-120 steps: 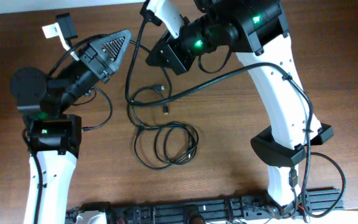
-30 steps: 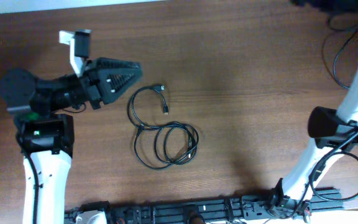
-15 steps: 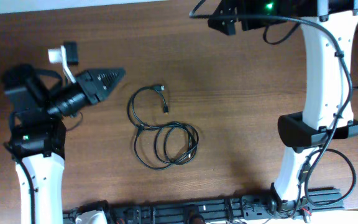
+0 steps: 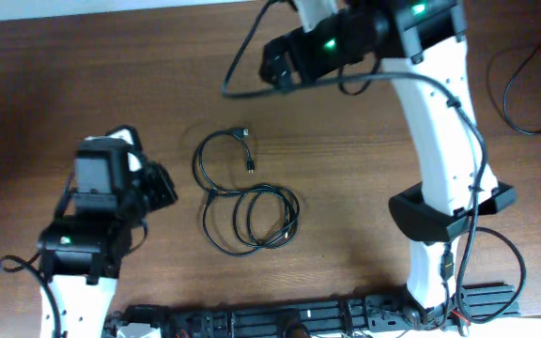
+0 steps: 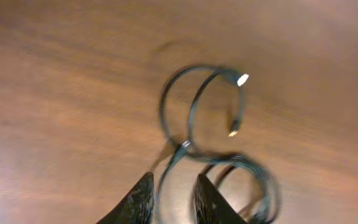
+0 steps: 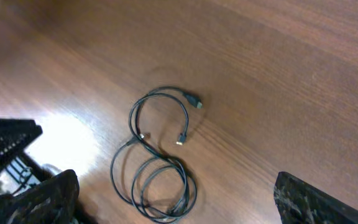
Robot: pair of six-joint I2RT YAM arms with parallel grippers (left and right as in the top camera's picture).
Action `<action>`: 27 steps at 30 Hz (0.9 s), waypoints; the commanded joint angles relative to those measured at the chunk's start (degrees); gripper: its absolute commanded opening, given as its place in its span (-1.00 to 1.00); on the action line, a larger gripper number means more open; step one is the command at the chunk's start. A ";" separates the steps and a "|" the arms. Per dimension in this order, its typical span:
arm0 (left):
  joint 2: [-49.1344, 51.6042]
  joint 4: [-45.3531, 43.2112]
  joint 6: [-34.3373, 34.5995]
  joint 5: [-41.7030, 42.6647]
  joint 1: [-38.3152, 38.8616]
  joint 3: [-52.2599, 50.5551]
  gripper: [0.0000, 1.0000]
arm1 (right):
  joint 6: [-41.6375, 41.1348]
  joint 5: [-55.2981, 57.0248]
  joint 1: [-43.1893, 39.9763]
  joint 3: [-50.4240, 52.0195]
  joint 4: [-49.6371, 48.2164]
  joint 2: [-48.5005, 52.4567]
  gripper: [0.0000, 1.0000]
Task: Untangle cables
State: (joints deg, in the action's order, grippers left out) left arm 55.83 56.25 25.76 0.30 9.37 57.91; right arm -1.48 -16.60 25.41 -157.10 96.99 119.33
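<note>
Brown wood-grain table (image 4: 364, 169), glare patches on its surface. A pale strip shows beyond the far edge; its nature cannot be told. A black rail (image 4: 327, 314) lines the near edge. The cables (image 4: 212, 192) lie mid-table in overlapping loops, touched by nothing. Left gripper (image 4: 158, 188) sits just left of them, narrowly parted, empty. Right gripper (image 4: 278, 64) is over the far side, spread wide, empty.
</note>
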 commanded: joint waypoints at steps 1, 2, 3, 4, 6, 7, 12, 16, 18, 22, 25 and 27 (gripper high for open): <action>0.55 2.38 4.28 -12.26 6.10 0.28 -0.55 | -3.56 7.17 1.77 0.24 0.35 -4.07 0.98; 0.83 2.97 5.16 -13.16 7.28 0.28 -0.55 | -3.82 7.19 2.03 0.24 0.35 -5.18 0.98; 1.03 3.54 5.95 -13.68 8.41 0.28 -0.56 | -4.50 7.19 2.12 0.24 0.35 -6.82 0.98; 1.09 3.91 6.43 -13.64 9.29 0.28 -0.55 | -4.98 7.19 2.23 0.24 0.35 -8.31 0.98; 1.07 4.52 8.15 -13.62 11.15 0.28 -0.55 | -5.03 7.19 2.82 0.37 0.35 -12.79 0.98; 1.05 4.50 8.17 -13.60 11.69 0.28 -0.56 | -4.98 7.21 3.26 0.66 0.35 -14.27 0.98; 1.05 4.50 8.15 -13.38 14.19 0.28 -0.56 | -5.05 13.27 7.37 9.66 0.35 -23.96 0.98; 1.03 4.68 8.15 -13.18 16.17 0.28 -0.57 | -7.65 20.20 9.20 22.47 0.31 -31.39 0.98; 1.03 4.55 8.59 -13.22 17.14 0.28 -0.56 | -8.76 21.70 9.18 30.56 -0.63 -35.39 0.98; 1.05 3.91 8.57 -13.18 17.11 0.31 -0.50 | -10.01 21.57 9.20 42.60 -6.36 -40.68 0.98; 1.05 3.82 8.57 -13.20 17.11 0.31 0.05 | -10.03 21.14 9.20 49.51 -10.58 -42.40 0.98; 1.05 3.80 8.57 -13.18 17.11 0.31 0.96 | -12.13 20.96 9.20 54.01 -13.60 -42.45 0.98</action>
State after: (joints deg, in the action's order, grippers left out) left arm 56.88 60.25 33.87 -12.34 26.26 57.91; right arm -10.79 3.62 34.28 -107.98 85.97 77.95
